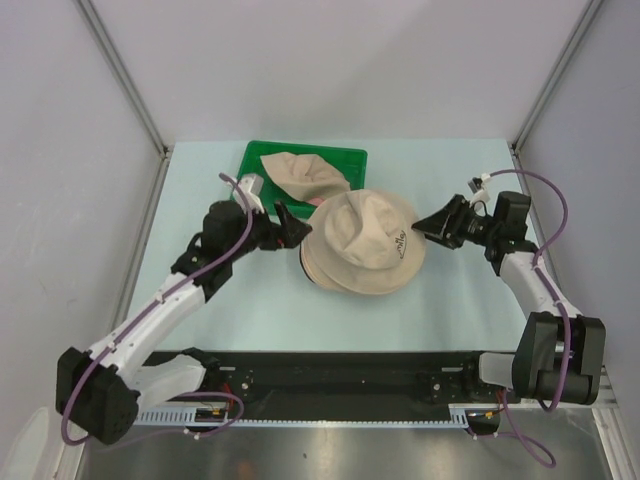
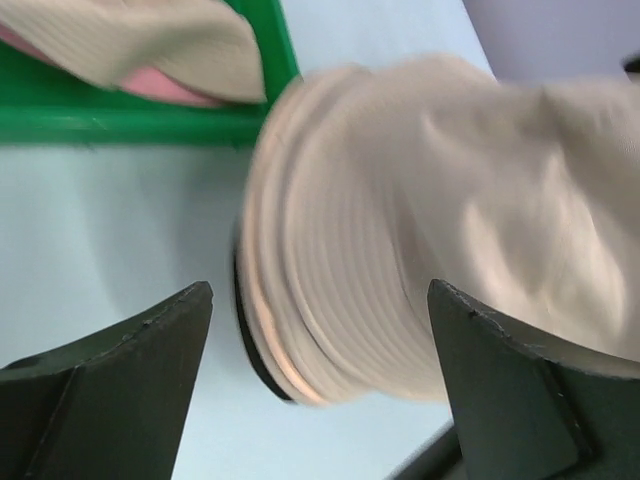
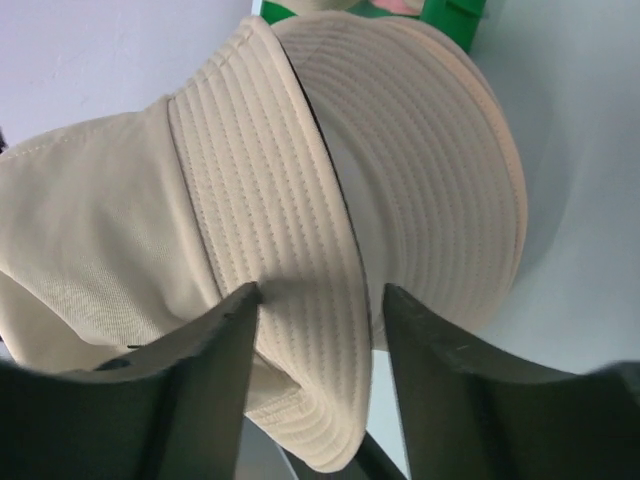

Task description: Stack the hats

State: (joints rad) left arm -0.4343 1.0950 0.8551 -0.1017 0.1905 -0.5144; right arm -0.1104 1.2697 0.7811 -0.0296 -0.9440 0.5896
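With twelve o'clock taken as the far side of the table (image 1: 250,310) from the arm bases, the contents are as follows.

Stack of hats (image 1: 365,250): beige, brimmed, piled crown-up near the table's centre, brims roughly aligned. The uppermost hat (image 1: 360,225) bears a small dark logo (image 1: 400,245) towards three o'clock.

Single hat (image 1: 300,175): beige, crumpled, with pink lining showing. It lies in the green tray (image 1: 352,155) at eleven o'clock from the stack, apart from it.

Left gripper (image 1: 292,226): at nine o'clock of the stack, just beside the brims. Its fingers (image 2: 120,380) are spread wide and hold nothing.

Right gripper (image 1: 422,230): at three o'clock of the stack. Its fingers (image 3: 190,390) straddle a raised fold of the uppermost hat's brim. Whether they pinch the fabric cannot be told.
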